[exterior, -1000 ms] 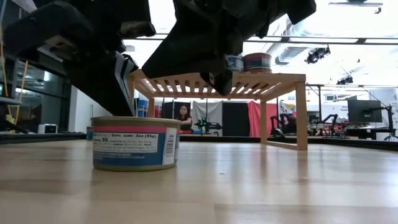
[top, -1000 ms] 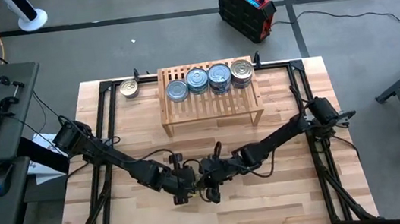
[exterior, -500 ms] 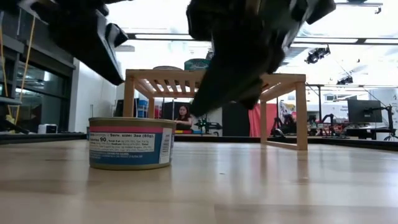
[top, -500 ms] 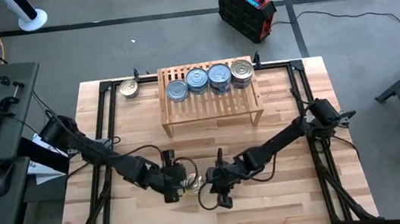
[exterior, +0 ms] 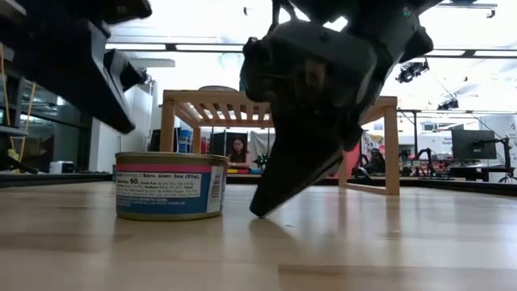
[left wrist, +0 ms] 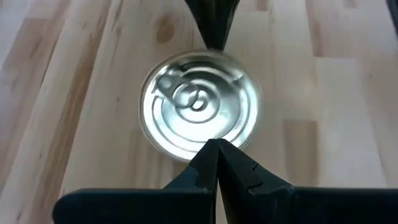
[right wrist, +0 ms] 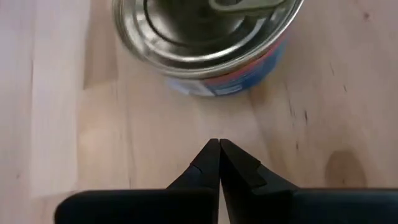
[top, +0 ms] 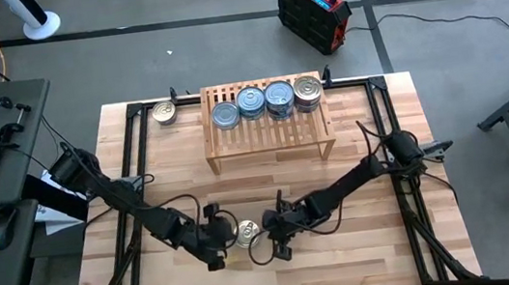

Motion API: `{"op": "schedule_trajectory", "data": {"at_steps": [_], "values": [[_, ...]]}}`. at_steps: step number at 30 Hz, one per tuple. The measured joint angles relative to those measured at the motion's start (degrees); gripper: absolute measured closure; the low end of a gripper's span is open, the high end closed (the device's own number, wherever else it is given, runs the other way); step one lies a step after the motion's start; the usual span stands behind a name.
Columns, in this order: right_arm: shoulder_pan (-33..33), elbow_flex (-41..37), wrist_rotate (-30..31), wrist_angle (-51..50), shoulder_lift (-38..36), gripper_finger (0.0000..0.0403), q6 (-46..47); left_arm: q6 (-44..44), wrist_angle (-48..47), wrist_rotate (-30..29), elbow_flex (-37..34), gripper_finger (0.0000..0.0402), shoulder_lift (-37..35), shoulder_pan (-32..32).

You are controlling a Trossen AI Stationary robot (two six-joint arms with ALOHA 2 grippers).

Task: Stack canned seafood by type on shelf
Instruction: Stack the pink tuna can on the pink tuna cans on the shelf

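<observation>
Now tin [top: 247, 231] sits between 2 closed grippers [top: 219, 236] [top: 273, 226]

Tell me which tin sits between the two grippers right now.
The lone pull-ring tin on the bare tabletop near the front, flanked by the shut left gripper and right gripper; the others sit at the shelf.

A tin [right wrist: 208, 46] with a blue-and-red label stands on the wooden bench [right wrist: 62, 124], near the closed right end effector [right wrist: 219, 163].

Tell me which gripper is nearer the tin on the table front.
Left. The left gripper sits right beside the tin, shut; the right gripper is a little off its other side, shut.
</observation>
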Motion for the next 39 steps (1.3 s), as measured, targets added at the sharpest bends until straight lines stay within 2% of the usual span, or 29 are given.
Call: {"op": "schedule_trajectory", "data": {"at_steps": [6,15,28,39], "values": [[-0.98,0.00,0.41,0.84,0.23,0.0403,-0.03,-3.90,2.96,-0.03,-3.07,0.0401,0.01,0.05],[-1.66,0.00,1.22,3.39,-0.34,0.0403,-0.01,-4.13,4.41,-0.02,-5.74,0.0401,0.00,0.01],[-1.56,0.00,0.01,3.36,-0.88,0.0403,1.65,-4.59,8.54,-1.72,-5.66,0.0402,0.00,0.47],[-1.63,0.00,0.17,2.40,-0.90,0.0403,2.75,-4.01,8.19,-2.66,-4.82,0.0402,-0.44,0.28]]}}
